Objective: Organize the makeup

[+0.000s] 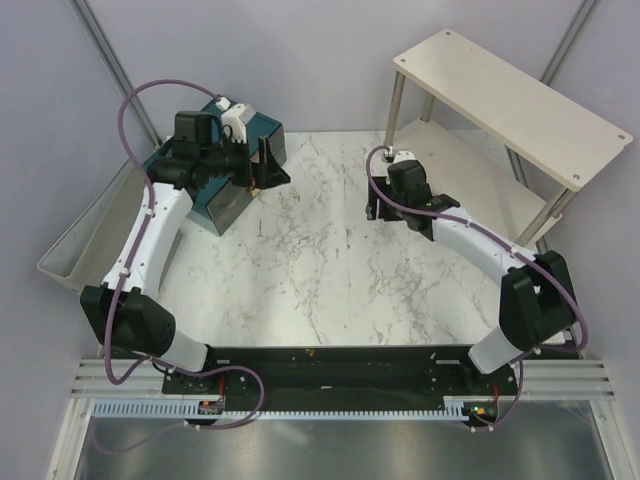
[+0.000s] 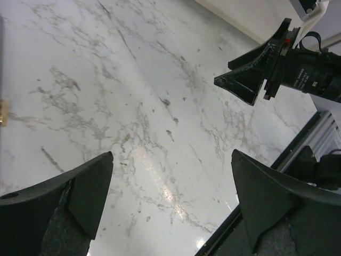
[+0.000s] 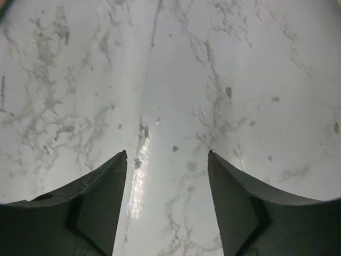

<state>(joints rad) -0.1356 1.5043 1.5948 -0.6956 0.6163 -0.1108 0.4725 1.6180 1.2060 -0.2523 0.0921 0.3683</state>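
We see L pincer (image 2: 170,160) spread beside the teal box (image 1: 268,130), R pincer (image 3: 167,154) spread too, low over the marble bench (image 1: 300,270). Makeup: can't tell where; just a gold sliver (image 2: 2,113) at left-wrist view's edge.

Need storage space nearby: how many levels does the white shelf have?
2. The upper board stands at the scene's far right. The lower board lies beneath it, partly hidden by it.
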